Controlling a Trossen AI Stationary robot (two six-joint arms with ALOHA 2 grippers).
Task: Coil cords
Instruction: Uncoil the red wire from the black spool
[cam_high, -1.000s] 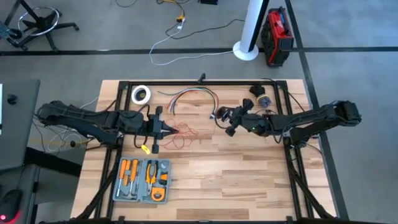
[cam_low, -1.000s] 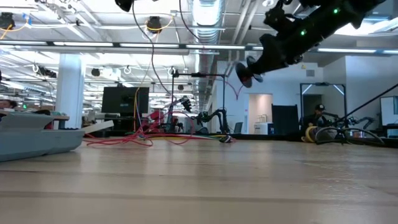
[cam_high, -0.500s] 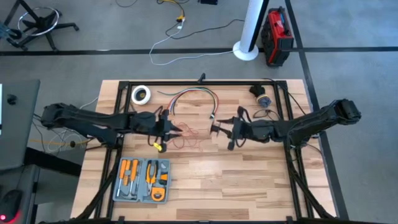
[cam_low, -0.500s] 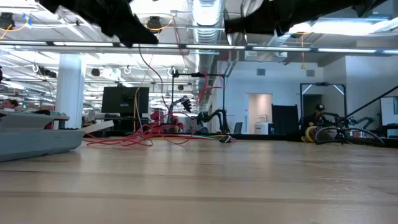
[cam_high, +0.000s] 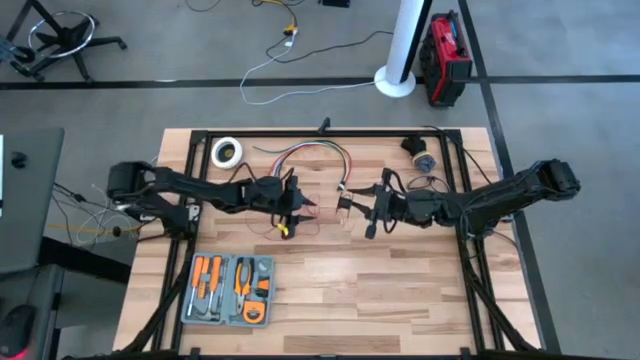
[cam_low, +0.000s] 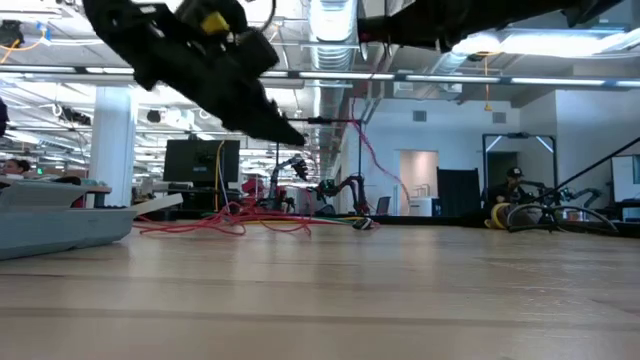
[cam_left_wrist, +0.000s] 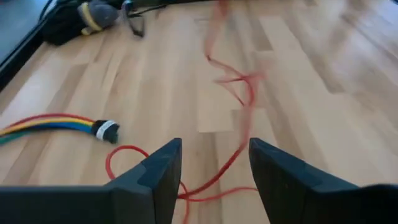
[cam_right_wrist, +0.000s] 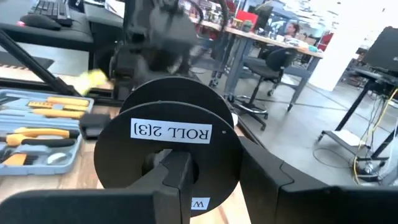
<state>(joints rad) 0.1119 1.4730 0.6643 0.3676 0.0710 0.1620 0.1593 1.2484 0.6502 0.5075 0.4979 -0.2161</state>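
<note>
Thin red wire, partly loose on the wooden table

The red wire (cam_left_wrist: 239, 134) is thread-thin and long; in the left wrist view it lies in loose loops on the table (cam_high: 400, 290). In the low view one strand (cam_low: 372, 155) rises off the tabletop, towards the far edge.

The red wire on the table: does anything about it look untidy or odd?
Yes. The red wire lies in loose, tangled loops on the table between the left hand and the right hand, not coiled. The right hand grips a black spool, and one strand rises toward it.
</note>
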